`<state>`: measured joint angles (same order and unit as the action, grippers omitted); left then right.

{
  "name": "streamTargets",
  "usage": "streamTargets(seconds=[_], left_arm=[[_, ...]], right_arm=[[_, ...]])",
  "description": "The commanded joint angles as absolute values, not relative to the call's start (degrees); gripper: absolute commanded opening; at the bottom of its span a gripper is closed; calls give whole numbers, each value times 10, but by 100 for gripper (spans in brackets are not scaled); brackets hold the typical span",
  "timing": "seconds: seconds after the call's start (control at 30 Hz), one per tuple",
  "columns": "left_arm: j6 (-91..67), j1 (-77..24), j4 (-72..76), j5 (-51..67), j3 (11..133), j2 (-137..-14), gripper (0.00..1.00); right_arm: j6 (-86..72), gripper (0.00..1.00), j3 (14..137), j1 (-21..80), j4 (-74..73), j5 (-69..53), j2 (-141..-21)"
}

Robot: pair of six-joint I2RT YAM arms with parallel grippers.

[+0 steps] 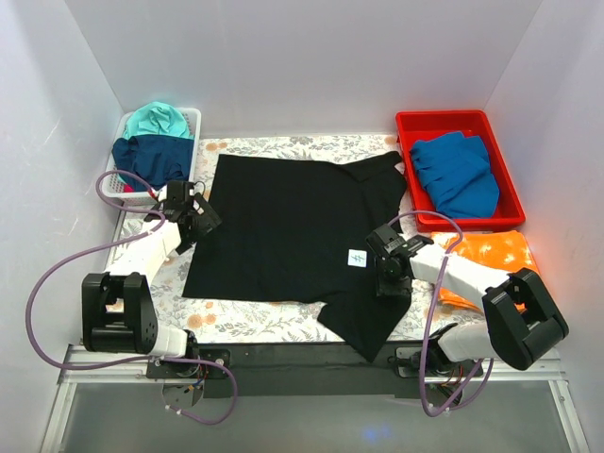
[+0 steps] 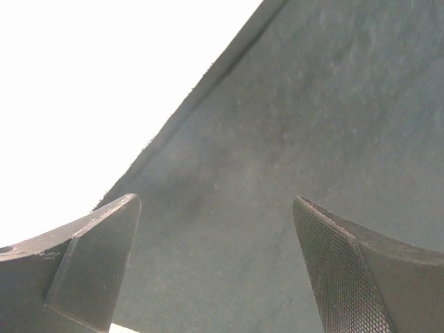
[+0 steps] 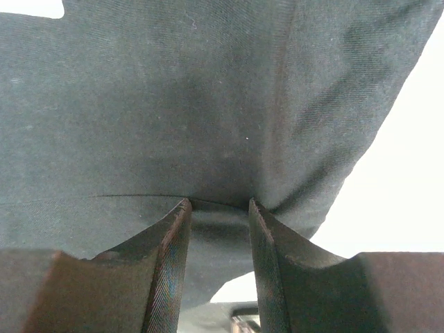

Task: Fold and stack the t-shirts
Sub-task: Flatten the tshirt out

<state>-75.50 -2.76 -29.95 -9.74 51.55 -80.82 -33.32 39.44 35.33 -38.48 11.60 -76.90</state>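
A large black t-shirt (image 1: 283, 226) lies spread flat on the flowered table cloth (image 1: 255, 319), its small white label (image 1: 357, 258) near its right side. My left gripper (image 1: 200, 219) is open wide over the shirt's left edge; in the left wrist view the cloth (image 2: 312, 104) fills the space between the jaws (image 2: 215, 201). My right gripper (image 1: 387, 269) is at the shirt's right edge beside the label. Its jaws (image 3: 218, 202) stand narrowly apart, tips pressed into the black cloth (image 3: 173, 90), with a creased fold bulging between them.
A red bin (image 1: 444, 118) at the back right holds a blue t-shirt (image 1: 458, 170). A mottled orange shirt (image 1: 491, 253) lies at the right, under my right arm. A white basket (image 1: 193, 118) at the back left holds a teal shirt (image 1: 156, 120) and a navy shirt (image 1: 151, 156).
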Motion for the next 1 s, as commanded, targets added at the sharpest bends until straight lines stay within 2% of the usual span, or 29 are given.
streamTargets(seconds=[0.0, 0.33, 0.6, 0.83, 0.97], left_arm=[[-757, -25, -318, -109, 507, -776, 90], [-746, -25, -293, -39, 490, -765, 90], [-740, -27, -222, 57, 504, -788, 90], [-752, -28, -192, 84, 521, -881, 90], [-768, -28, -213, 42, 516, -906, 91]], right_arm=[[-347, 45, 386, 352, -471, 143, -766], [-322, 50, 547, 352, -477, 213, -747], [-279, 53, 664, 352, -440, 208, -882], [-262, 53, 702, 352, -411, 188, -927], [-258, 52, 694, 352, -406, 188, -933]])
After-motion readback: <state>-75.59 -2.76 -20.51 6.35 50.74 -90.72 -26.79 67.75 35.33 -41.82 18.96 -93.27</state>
